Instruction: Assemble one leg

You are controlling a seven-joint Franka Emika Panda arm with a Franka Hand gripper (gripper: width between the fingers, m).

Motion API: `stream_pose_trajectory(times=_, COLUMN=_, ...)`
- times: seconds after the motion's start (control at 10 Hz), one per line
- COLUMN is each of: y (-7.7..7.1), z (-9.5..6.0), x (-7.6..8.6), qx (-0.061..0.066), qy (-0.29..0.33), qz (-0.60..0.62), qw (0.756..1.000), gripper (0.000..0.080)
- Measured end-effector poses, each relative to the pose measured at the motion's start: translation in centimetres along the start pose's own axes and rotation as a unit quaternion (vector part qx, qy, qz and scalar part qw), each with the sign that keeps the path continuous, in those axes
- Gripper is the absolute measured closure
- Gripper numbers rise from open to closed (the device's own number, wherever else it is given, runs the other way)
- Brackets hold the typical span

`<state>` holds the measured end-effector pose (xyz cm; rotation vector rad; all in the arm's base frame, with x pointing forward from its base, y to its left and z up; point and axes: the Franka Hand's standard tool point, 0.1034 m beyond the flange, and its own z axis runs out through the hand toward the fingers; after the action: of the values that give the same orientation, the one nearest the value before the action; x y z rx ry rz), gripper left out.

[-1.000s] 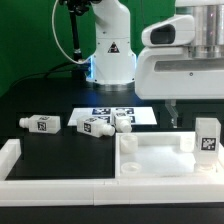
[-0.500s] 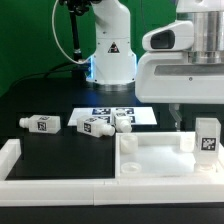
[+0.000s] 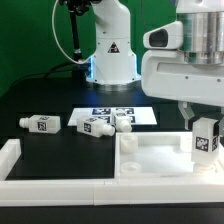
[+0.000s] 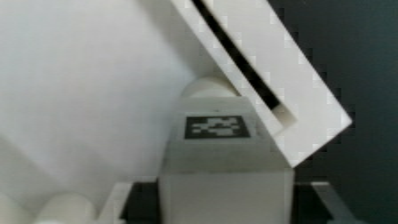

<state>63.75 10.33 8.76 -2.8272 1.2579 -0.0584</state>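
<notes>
One leg (image 3: 207, 135), a small white block with a black-and-white tag, stands upright at the corner of the large white rimmed panel (image 3: 160, 160) on the exterior view's right. My gripper (image 3: 205, 122) hangs right over it, one finger (image 3: 189, 118) beside the leg. In the wrist view the leg (image 4: 217, 150) fills the space between my fingers, and the gripper (image 4: 217, 205) is closed on it. The panel's rim (image 4: 267, 60) runs diagonally behind the leg. Three more legs lie on the table: (image 3: 40, 122), (image 3: 96, 126), (image 3: 122, 122).
The marker board (image 3: 140, 115) lies flat behind the loose legs. A white raised border (image 3: 20, 160) runs along the front and left of the table. The robot base (image 3: 110, 55) stands at the back.
My gripper has moved a little down, over the standing leg. The standing leg has turned in place; the other legs and the panel have not moved.
</notes>
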Motion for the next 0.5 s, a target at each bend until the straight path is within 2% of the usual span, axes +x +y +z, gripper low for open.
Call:
stream_pose_trajectory(times=0.1, y=0.02, z=0.01, x=0.01, qx=0.0, qy=-0.001, qz=0.066, qw=0.998, gripper=0.0515)
stream_pose_trajectory(times=0.3, y=0.13, z=0.04, x=-0.06, qx=-0.003, qy=-0.023, qz=0.245, qw=0.969, gripper=0.0515)
stream_pose_trajectory(times=0.4, y=-0.17, z=-0.04, x=0.27, qx=0.009, qy=-0.028, qz=0.319, qw=0.947, gripper=0.0515)
stream_pose_trajectory(times=0.5, y=-0.04, z=0.17, x=0.17, qx=0.012, qy=-0.033, qz=0.361, qw=0.932, gripper=0.0515)
